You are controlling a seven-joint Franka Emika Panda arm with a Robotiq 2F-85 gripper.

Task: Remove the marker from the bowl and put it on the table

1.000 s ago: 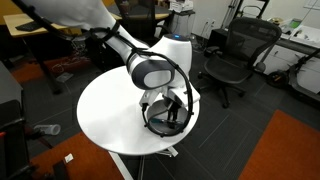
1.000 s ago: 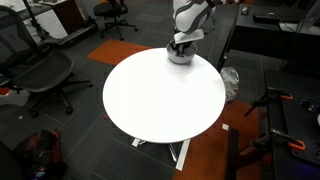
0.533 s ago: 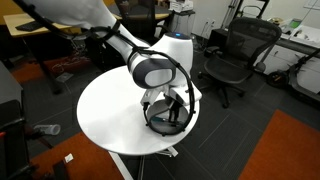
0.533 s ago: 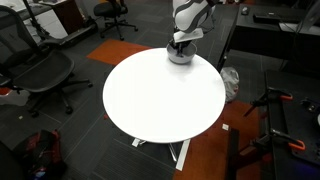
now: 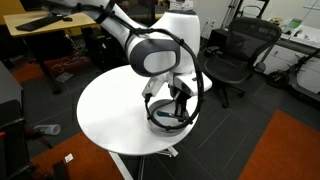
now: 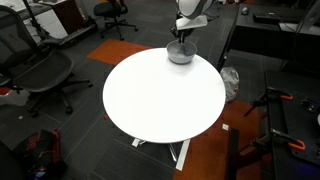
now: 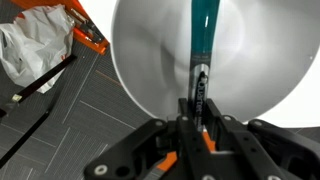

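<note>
In the wrist view the gripper (image 7: 200, 105) has its jaws drawn in tight on the marker (image 7: 204, 35), one on each side of the dark lower end, with no gap showing between them and the pen. The teal shaft runs straight up from the grip across the inside of the bowl (image 7: 150, 60) and leaves the picture at the top edge, so its far end is out of sight and I cannot tell whether it touches the metal. The bowl fills most of that view as a smooth grey disc directly under the marker; past its rim on one side is the white table (image 7: 305, 70), and on the opposite side is dark floor with a crumpled white bag (image 7: 25, 50). In both exterior views the gripper (image 5: 176, 103) (image 6: 183, 36) hangs directly above the bowl (image 5: 160, 124) (image 6: 181, 55), pointing down into it. The arm hides much of the bowl in one of them, and the marker can be seen in exterior view 1 but is too small to pick out in the other. The bowl sits on the table (image 5: 110, 110) (image 6: 160, 100) close to its edge. Beyond the bowl, off the table, stand black office chairs (image 5: 235, 55) (image 6: 45, 70).
</note>
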